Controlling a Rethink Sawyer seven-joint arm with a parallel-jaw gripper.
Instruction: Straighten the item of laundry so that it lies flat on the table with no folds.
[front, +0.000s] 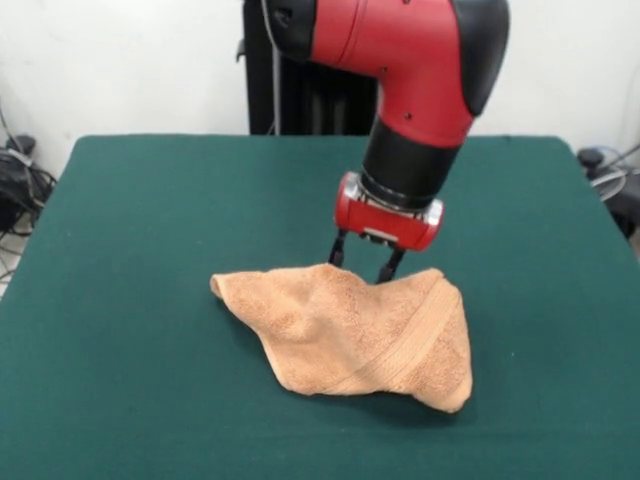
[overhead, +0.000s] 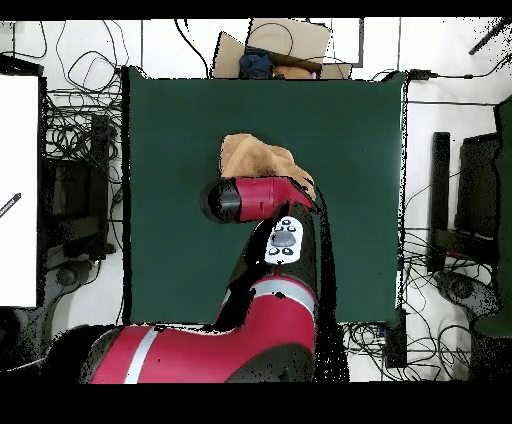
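Note:
The peach-orange towel (front: 355, 335) lies crumpled and folded on the green table (front: 130, 300), with a woven border band running along its right side. In the overhead view the towel (overhead: 255, 158) shows just beyond the arm, partly covered by it. My gripper (front: 362, 270) hangs straight down over the towel's far edge, its two dark fingers (front: 338, 250) spread apart and their tips touching or just behind the cloth. Nothing is visibly pinched between them. From above the gripper itself is hidden under the red arm.
The red and black arm (overhead: 265, 200) reaches over the table's middle. Cables and equipment (overhead: 75, 160) lie on the floor at both sides of the table. A cardboard box (overhead: 285, 45) sits beyond the table's far edge in the overhead view.

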